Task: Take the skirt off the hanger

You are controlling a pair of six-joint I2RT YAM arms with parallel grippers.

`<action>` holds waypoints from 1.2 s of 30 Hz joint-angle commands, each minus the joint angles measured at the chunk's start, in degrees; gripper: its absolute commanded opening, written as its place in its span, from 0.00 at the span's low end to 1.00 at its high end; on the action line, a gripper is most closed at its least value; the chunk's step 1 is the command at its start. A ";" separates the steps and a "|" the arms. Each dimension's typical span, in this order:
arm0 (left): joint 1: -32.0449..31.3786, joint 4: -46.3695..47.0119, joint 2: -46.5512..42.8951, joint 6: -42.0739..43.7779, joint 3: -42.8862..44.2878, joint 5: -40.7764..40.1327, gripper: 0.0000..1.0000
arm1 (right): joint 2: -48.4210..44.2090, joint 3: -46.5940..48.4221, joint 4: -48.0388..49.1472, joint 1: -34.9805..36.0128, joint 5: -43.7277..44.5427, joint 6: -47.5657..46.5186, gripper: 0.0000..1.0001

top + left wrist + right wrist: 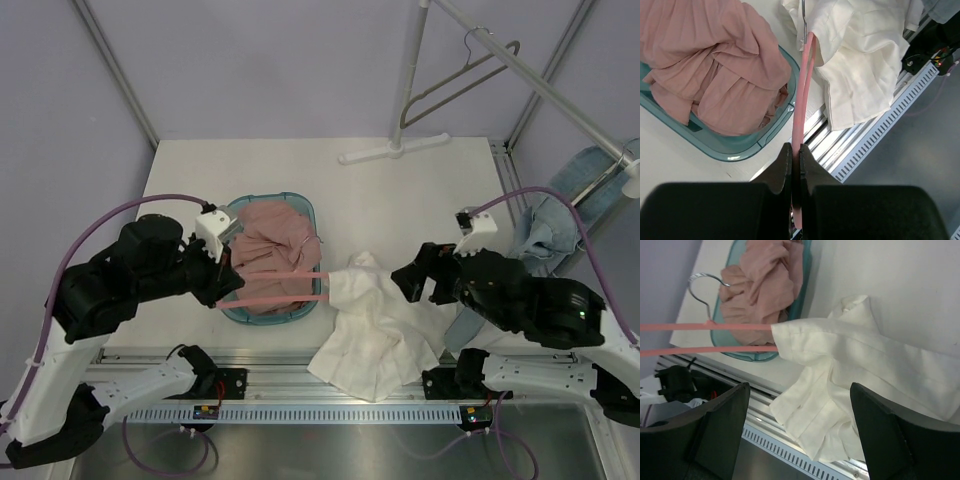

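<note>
Crumpled cream skirt over the table's near edge, waistband around one end of pink hanger

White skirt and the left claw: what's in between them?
The pink hanger: its two bars run from the shut left claw to the white skirt, crossing the teal basket corner. Top and left wrist views show it.

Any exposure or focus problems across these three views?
Top external: even soft light, faint shadows, sharp throughout. Left wrist: white skirt nearly blown out, left end effector dark and soft. Right wrist: right end effector dark and blurred up close, skirt folds crisp.
</note>
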 commanded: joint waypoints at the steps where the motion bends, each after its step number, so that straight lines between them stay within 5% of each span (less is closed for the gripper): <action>1: -0.26 0.34 -2.41 -1.47 1.55 -8.61 0.00 | 4.31 -4.30 3.48 -0.03 -1.58 2.54 0.88; 13: -0.34 5.17 -8.47 -4.02 11.57 1.46 0.00 | 19.77 -15.30 15.46 -0.03 -3.09 4.04 0.87; 16: -0.35 5.43 -9.26 -4.37 11.31 2.08 0.00 | 23.20 -16.79 15.29 -0.20 -0.01 5.35 0.80; 17: -0.35 5.44 -9.61 -4.29 11.31 2.17 0.00 | 23.99 -17.23 15.12 -0.12 0.34 6.31 0.74; 18: -0.35 5.17 -9.87 -4.37 11.39 1.56 0.00 | 24.61 -17.50 15.11 -0.11 0.70 6.67 0.42; 21: -0.26 4.38 -10.58 -4.20 11.75 -3.51 0.00 | 23.22 -17.59 11.96 -0.11 2.01 9.92 0.00; 31: -0.35 11.50 -9.53 -2.27 12.00 -6.36 0.00 | 8.45 -17.43 -4.37 -0.12 12.29 24.32 0.00; 36: -0.26 9.22 -8.56 -0.24 15.25 -8.90 0.00 | 2.03 -13.81 -9.92 -0.11 18.27 23.29 0.00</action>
